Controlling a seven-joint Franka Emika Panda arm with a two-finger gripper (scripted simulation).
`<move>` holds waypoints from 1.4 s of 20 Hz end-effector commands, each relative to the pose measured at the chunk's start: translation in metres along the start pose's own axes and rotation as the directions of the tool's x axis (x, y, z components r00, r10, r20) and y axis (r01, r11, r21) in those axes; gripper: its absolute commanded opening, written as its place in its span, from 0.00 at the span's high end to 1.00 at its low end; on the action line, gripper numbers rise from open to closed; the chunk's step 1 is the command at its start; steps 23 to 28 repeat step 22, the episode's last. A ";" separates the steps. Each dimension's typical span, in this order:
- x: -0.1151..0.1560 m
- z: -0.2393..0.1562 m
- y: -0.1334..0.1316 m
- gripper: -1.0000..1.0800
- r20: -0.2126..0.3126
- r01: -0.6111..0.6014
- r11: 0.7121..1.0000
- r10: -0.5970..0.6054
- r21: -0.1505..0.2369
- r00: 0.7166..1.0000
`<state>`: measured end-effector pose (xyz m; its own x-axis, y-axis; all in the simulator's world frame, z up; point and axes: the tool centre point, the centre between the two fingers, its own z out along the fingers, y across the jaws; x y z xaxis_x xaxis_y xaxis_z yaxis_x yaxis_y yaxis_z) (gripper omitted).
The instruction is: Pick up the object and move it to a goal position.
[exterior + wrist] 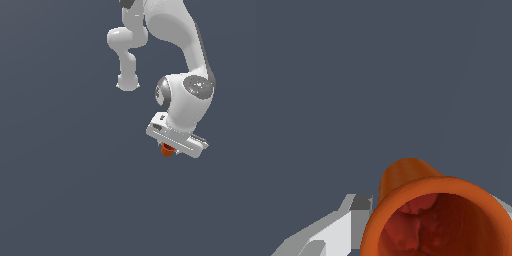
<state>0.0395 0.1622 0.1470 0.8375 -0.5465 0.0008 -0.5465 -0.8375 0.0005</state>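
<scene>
The object (167, 150) is a tiny orange-red cup that shows just below the white hand of my arm, right of the exterior view's middle. My gripper (168, 148) is shut on it, and its fingers are mostly hidden behind the hand. In the wrist view the cup (406, 175) fills the lower part of the picture, its dark hollow mouth facing the camera. A grey-white finger (338, 227) presses against one side of it, and a sliver of the other finger (504, 206) shows at the opposite side. The gripper (431, 215) holds the cup over a plain dark grey-blue surface.
The arm's white links (175, 30) reach in from the top of the exterior view, with its elbow joint (127, 80) at the top edge. A flat dark grey-blue ground (60, 175) lies all around. No goal marker shows.
</scene>
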 end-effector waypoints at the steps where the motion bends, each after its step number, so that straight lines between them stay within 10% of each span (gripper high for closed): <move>1: -0.001 -0.011 -0.019 1.00 0.000 -0.001 1.000 0.001 0.000 1.000; 28: -0.005 -0.043 -0.081 1.00 0.001 -0.001 1.000 0.001 0.000 1.000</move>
